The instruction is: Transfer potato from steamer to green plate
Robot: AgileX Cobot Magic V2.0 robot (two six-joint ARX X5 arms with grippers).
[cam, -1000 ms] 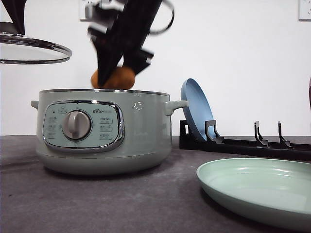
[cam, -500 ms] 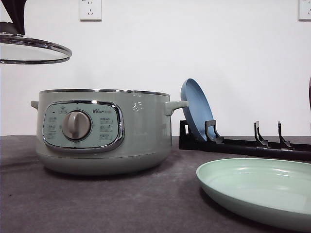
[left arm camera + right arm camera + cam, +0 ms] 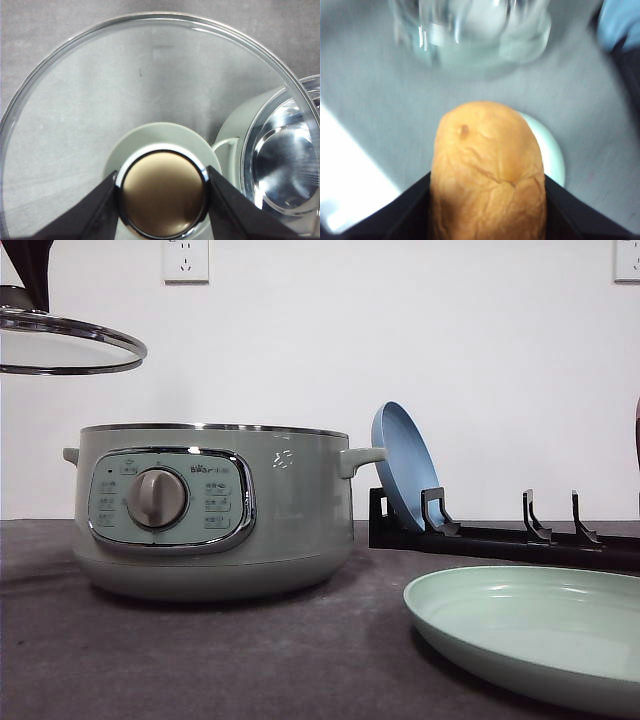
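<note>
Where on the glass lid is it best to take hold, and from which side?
By its round knob, from straight above: it stands at the middle of the flat lid. The left gripper pinches it this way, one finger on each side.

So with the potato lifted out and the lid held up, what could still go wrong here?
1. The right gripper pinches the potato only by its sides, and the right wrist view is motion-blurred; a fast swing might loosen it.
2. The green plate is shallow, so a high release could let the potato roll off.
3. The left gripper holds the glass lid by its knob alone, up beside the steamer; a slip would drop it.
</note>
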